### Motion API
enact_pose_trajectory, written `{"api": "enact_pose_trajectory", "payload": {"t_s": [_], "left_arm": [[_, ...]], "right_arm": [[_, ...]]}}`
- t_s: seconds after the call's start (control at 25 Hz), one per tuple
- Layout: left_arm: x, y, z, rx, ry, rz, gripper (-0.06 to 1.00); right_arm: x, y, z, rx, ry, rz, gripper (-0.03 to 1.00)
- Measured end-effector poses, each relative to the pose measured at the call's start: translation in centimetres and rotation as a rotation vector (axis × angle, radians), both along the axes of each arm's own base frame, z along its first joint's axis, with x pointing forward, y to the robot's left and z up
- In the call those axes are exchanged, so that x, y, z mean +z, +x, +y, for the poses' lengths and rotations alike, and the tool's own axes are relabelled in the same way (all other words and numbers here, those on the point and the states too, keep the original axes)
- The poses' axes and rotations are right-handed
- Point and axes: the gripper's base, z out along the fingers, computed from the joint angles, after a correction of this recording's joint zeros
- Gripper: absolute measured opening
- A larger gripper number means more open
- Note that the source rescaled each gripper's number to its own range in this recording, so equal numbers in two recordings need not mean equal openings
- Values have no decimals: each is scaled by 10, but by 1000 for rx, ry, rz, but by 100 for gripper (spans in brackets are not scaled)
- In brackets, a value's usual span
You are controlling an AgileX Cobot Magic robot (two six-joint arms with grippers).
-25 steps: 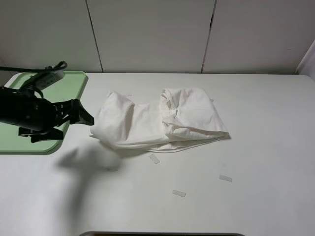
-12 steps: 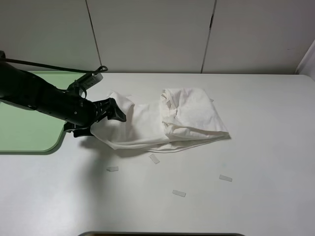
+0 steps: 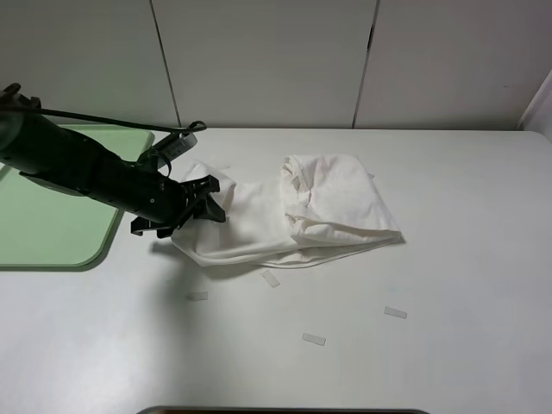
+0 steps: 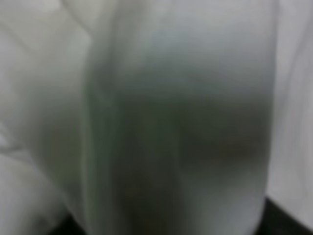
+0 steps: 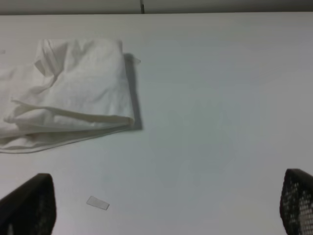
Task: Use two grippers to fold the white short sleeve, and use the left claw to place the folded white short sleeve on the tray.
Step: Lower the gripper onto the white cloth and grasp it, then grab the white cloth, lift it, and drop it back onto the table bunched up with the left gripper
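Observation:
The white short sleeve (image 3: 293,211) lies crumpled and partly folded across the middle of the table. My left gripper (image 3: 211,200) reaches from over the tray side and presses into the shirt's left end, its two black fingers on either side of a fold of cloth. Blurred white cloth (image 4: 171,98) fills the left wrist view, so the grip itself is hidden. The light green tray (image 3: 52,224) sits at the table's left edge, partly behind the left arm. My right gripper (image 5: 161,210) hangs open above bare table to the right of the shirt (image 5: 73,93), holding nothing.
Small pale tape strips (image 3: 271,279) (image 3: 314,339) (image 3: 395,312) lie on the table in front of the shirt, and one more (image 3: 197,296) lies nearer the left arm. A white panelled wall rises behind the table's far edge.
The left arm has swung right from over the tray to the shirt's left end and pushed into the cloth. The shirt's left edge has shifted slightly. The right gripper has not moved.

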Motion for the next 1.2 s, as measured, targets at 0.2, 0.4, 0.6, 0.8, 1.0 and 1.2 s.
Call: {"api": "enact_pose_trajectory", "payload": {"t_s": [0.2,0.4,0.6,0.8,1.0,1.2], "left_arm": [[-2,-2,-1,-32,6,5,12],[16,-6,5,-170,45,-31,11],[45,-6,42,-214,178,-70,11],[68,-11,75,-311,338,-22,11],[86,-13,93,-357,467,27,11],[99,-7,92,-333,484,3,11]], "right_arm": [[0,0,0,1,1,0,100],[0,0,0,1,1,1,100],[0,0,0,1,1,1,100],[0,0,0,1,2,1,100],[0,0,1,5,7,1,100],[0,0,1,8,11,1,100]]}}
